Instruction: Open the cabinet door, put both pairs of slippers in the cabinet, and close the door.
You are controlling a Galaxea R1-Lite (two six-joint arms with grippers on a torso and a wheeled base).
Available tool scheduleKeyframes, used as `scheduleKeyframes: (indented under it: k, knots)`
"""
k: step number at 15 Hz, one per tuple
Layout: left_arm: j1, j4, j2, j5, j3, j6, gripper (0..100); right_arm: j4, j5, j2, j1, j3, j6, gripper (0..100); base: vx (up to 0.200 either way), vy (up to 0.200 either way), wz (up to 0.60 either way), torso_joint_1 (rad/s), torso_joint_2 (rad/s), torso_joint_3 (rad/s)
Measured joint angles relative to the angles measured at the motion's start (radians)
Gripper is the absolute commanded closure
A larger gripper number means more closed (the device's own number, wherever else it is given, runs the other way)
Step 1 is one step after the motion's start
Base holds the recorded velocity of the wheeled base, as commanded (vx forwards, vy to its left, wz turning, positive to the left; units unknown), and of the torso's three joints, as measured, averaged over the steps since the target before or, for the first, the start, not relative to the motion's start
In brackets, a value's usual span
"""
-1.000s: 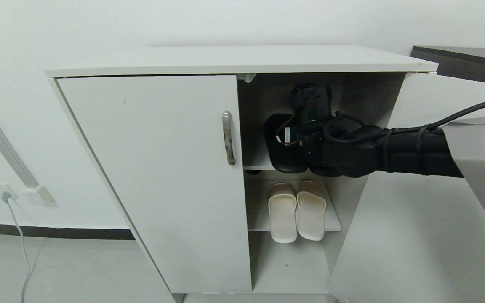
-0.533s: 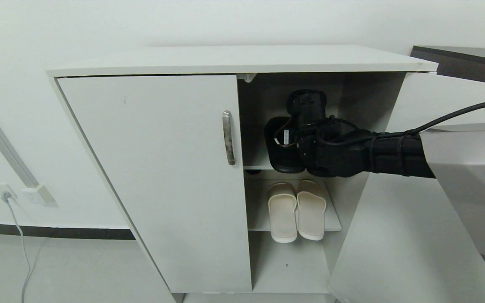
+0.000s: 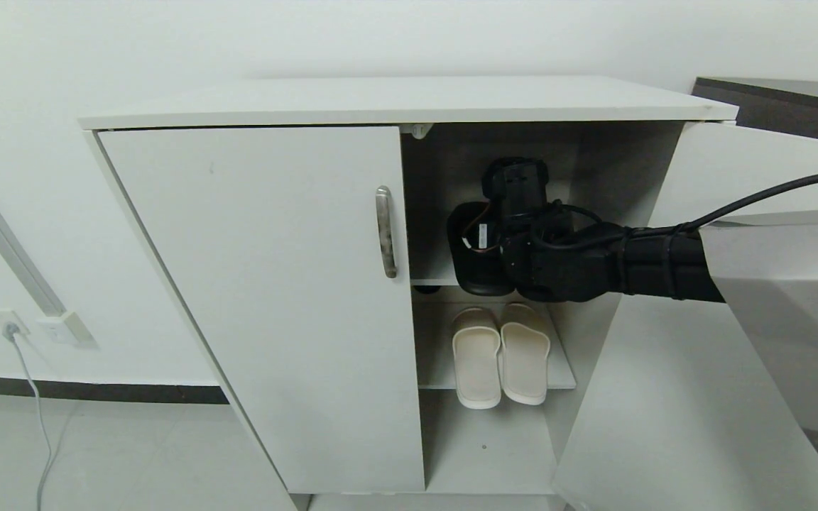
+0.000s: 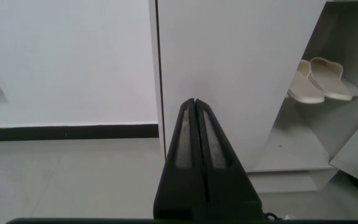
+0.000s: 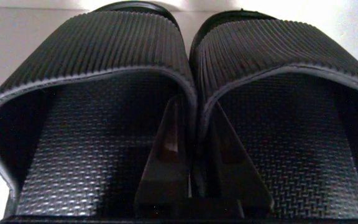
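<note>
The white cabinet [image 3: 395,99] has its right door [image 3: 664,397] swung open and its left door [image 3: 260,284] closed. My right gripper [image 3: 505,241] is inside the upper compartment, shut on a pair of black slippers [image 3: 467,248] just above the upper shelf [image 3: 424,281]. In the right wrist view the gripper [image 5: 194,124] pinches the two inner strap edges of the black slippers [image 5: 104,93] together. A pair of white slippers [image 3: 500,355] lies side by side on the middle shelf. My left gripper [image 4: 194,106] is shut on nothing, low in front of the closed left door, with the white slippers [image 4: 319,78] off to one side.
The closed door carries a metal handle [image 3: 384,231]. The bottom compartment [image 3: 483,447] is bare. A wall socket with a cable [image 3: 11,332] sits to the left above a grey tiled floor [image 4: 73,180]. A dark-edged surface [image 3: 778,99] stands behind the open door.
My right arm has pushed farther into the upper compartment and dropped slightly, carrying the black slippers closer to the shelf. The white slippers and doors have not moved.
</note>
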Motion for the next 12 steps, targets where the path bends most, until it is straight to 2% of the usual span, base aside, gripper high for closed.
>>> scheduleKeyframes:
  k: [1, 7, 12]
  knots:
    - [0.000, 0.000, 0.000, 0.000, 0.000, 0.000, 100, 0.004, 0.000, 0.000, 0.000, 0.000, 0.000, 0, 0.000, 0.000, 0.00, 0.000, 0.00, 0.000]
    - [0.001, 0.000, 0.000, 0.000, 0.000, 0.000, 100, 0.017, 0.000, -0.011, 0.005, 0.023, 0.000, 0, 0.000, 0.000, 0.00, 0.000, 0.00, 0.000]
    - [0.000, 0.000, 0.000, 0.000, 0.000, 0.000, 100, 0.010, -0.002, -0.078, 0.020, 0.130, 0.026, 0, 0.000, 0.000, 0.00, 0.000, 0.00, 0.000]
